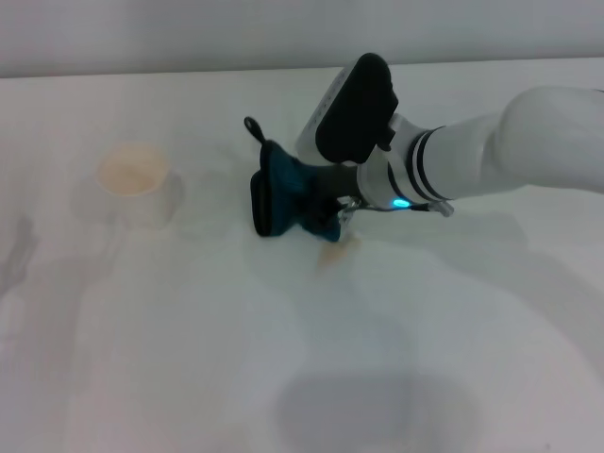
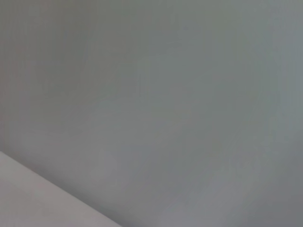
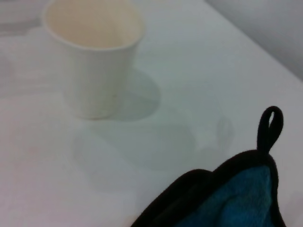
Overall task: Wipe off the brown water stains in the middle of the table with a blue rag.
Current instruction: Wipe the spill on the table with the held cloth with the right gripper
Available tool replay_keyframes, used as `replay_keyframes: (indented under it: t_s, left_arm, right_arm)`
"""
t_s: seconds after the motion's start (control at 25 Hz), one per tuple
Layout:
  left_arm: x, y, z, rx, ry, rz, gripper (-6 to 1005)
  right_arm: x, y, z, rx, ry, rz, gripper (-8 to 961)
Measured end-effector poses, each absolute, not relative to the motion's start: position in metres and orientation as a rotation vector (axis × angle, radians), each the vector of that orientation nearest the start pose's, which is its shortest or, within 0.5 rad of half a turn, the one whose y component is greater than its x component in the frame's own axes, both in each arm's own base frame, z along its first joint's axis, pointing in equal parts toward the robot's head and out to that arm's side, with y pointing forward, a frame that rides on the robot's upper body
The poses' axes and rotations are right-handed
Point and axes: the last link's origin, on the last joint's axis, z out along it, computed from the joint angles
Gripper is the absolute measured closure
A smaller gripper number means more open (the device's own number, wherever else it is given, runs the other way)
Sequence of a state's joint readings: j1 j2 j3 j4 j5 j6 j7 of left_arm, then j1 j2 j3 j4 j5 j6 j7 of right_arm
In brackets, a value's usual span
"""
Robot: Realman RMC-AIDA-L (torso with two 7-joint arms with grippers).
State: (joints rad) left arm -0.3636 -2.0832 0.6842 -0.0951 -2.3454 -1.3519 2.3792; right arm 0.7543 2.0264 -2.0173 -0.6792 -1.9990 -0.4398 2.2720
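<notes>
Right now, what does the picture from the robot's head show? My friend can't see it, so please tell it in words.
The robot's right hand holds a bunched blue rag down on a white table, with a small light-brown stain showing just beside it. A cream cup stands apart on the robot's left. The left hand is not in this picture.

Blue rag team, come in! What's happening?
Right gripper low over white table, clamping bunched teal-blue rag. Small brown stain beside it. Cream paper cup upright, apart. Left arm unseen.
</notes>
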Motion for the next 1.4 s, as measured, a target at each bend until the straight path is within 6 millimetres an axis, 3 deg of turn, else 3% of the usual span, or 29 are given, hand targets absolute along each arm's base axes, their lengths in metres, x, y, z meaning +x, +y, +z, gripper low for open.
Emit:
replay_keyframes:
  t_s: [0.4, 0.76, 1.16, 1.32, 1.4]
  left_arm:
    - [-0.364, 0.273, -0.012, -1.423, -1.042, -1.068, 109]
    - [-0.364, 0.274, -0.012, -1.424, -1.04, -1.068, 109]
    - [-0.367, 0.271, -0.011, -1.419, -1.045, -1.062, 109]
    - [-0.367, 0.271, -0.011, -1.419, -1.046, -1.061, 109]
    - [-0.367, 0.271, -0.011, -1.419, -1.044, -1.063, 109]
  right_arm:
    - [0.211, 0.412, -0.108, -2.421, 0.448, -0.115, 868]
    - [0.19, 0.38, -0.141, -2.605, 0.307, -0.168, 868]
    - [0.177, 0.348, -0.154, -2.784, 0.311, -0.212, 868]
    - [0.181, 0.345, -0.153, -2.782, 0.342, -0.204, 868]
    - [0.191, 0.356, -0.142, -2.733, 0.421, -0.201, 869]
